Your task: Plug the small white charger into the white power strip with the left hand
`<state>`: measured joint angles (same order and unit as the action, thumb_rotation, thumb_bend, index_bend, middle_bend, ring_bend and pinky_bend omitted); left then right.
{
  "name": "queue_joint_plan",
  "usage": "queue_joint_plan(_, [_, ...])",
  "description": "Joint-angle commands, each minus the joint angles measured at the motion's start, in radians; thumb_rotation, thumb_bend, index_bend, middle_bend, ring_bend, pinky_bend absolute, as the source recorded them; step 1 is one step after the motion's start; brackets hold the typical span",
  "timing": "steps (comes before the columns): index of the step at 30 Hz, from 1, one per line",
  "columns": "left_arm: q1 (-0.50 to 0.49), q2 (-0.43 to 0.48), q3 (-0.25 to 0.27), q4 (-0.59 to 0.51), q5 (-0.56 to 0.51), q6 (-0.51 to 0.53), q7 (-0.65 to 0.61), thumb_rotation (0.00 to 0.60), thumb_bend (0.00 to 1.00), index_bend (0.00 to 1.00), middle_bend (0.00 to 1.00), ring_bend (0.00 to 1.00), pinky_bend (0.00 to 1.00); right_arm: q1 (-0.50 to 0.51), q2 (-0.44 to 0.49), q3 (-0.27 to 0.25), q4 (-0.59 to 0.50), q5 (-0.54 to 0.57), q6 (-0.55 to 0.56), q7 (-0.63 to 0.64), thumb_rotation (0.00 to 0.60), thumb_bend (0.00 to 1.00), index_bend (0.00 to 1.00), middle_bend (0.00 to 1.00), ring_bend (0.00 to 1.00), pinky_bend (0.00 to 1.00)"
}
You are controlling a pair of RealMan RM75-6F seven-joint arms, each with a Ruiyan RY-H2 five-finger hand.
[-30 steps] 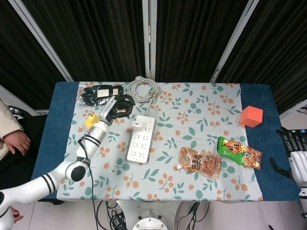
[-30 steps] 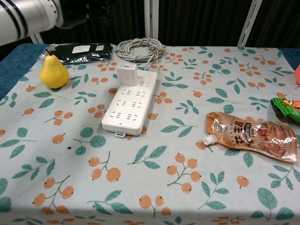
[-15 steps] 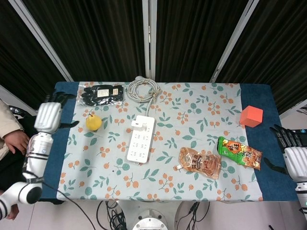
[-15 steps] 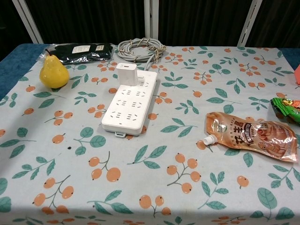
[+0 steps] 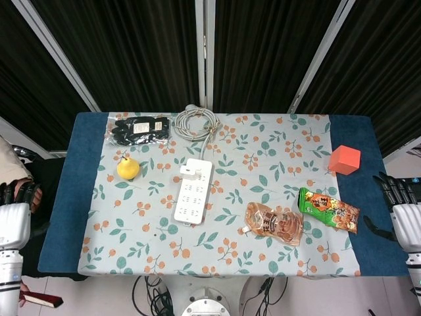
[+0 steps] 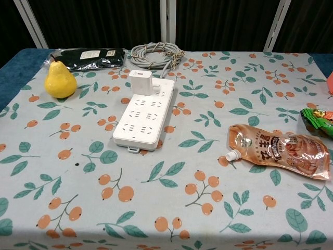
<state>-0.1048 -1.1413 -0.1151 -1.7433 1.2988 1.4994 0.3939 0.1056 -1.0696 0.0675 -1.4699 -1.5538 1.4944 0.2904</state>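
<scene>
One second back, reaching over the far end of the white power strip [image 5: 193, 191]; now parking the left hand [image 5: 13, 220] well off the table's left edge, down in the lower corner of the head view and out of the chest view altogether. Showing it empty, fingers extended and gripping nothing. Keeping the right hand [image 5: 406, 220] off the opposite edge too, fingers spread, likewise holding nothing.

Leaving the small white charger [image 6: 140, 82] standing upright on the strip's far end, nearest the coiled grey cable [image 6: 156, 53], its base resting against the strip's top face in the chest view. Not shifting at all across the three moments, either charger or strip. Judging from that: seemingly seated in a socket already, though not seeing the prongs themselves, so not being able to confirm full insertion.

Reading the withdrawal as the closing move of the task rather than a setup for another try: retreating with nothing in hand, and leaving no loose charger elsewhere on the floral cloth [image 5: 283, 178]. Leaving the surroundings untouched as well: yellow pear [image 5: 127, 168] and black packet [image 5: 138, 128] lying left of the strip, brown pouch [image 5: 274, 222], green snack packet [image 5: 329, 209] and orange cube [image 5: 345, 159] lying well apart to the right.

Looking, if anything remains, at no more than a check press on the charger's top.
</scene>
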Motion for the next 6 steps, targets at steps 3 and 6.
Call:
queue_joint_plan(3, [0.058,-0.001,0.05,-0.032,0.091,0.087,-0.039,0.6,0.04,0.16,0.14,0.03,0.0,-0.025,-0.006,-0.012,-0.022,-0.004,0.029,-0.026,0.6,0.22,0.0,0.0,0.0,0.0])
queue_joint_plan(6, [0.073,-0.004,0.07,-0.026,0.142,0.112,-0.075,0.6,0.04,0.16,0.14,0.03,0.0,-0.033,-0.003,-0.018,-0.035,-0.006,0.035,-0.023,0.6,0.22,0.0,0.0,0.0,0.0])
